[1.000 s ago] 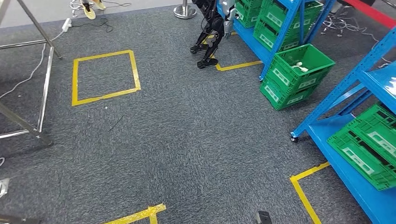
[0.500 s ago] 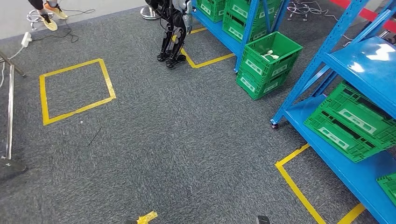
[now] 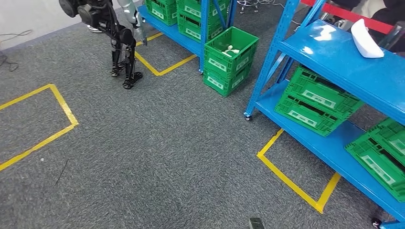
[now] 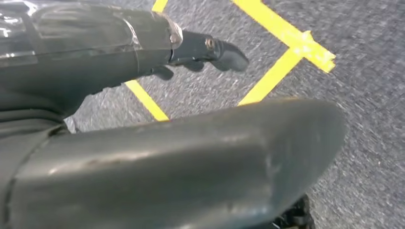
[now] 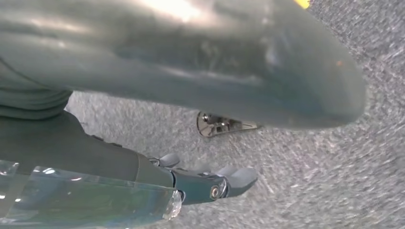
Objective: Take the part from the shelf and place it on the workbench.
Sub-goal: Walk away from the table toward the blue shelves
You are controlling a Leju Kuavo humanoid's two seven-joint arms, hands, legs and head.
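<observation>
**Approaching the shelf, hands empty**

We hang both arms at our sides for walking. Our left hand [image 4: 143, 109] holds nothing, fingers [image 4: 210, 50] loosely extended and apart over grey carpet; our right hand [image 5: 157, 95] likewise, fingers [image 5: 224, 181] spread and empty. The white part [image 3: 367, 40] lies on the upper level of the blue shelf [image 3: 334, 71], near ahead on our right, not yet reached. We count four green crates [image 3: 317, 100] on that shelf's lower level. Another robot [image 3: 117, 33] stands by the farther shelf.
</observation>
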